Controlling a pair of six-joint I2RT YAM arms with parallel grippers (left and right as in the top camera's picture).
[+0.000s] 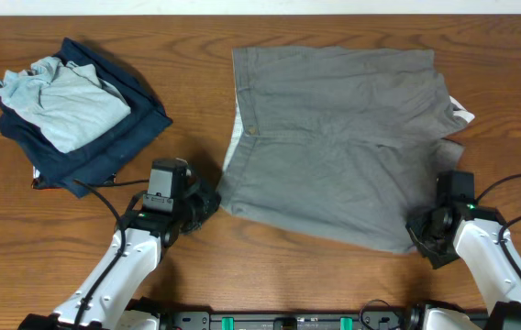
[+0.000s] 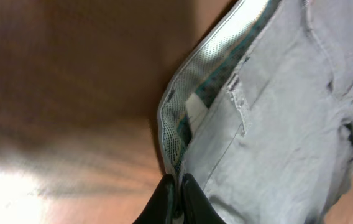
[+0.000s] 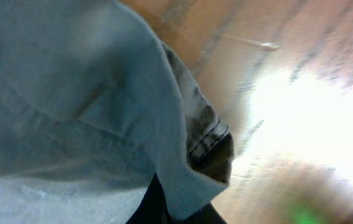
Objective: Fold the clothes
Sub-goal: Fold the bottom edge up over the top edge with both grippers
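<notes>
The grey shorts lie spread out in the middle of the wooden counter. The left fingers are pinched tight on the near waistband corner. The right fingers are pinched on the near leg hem. A light blue shirt sits on a dark blue cloth, well apart on the left.

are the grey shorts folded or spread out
Spread out: the shorts lie flat on the table, waistband left, leg hems right; left claw and right claw pinch the near corners.
</notes>
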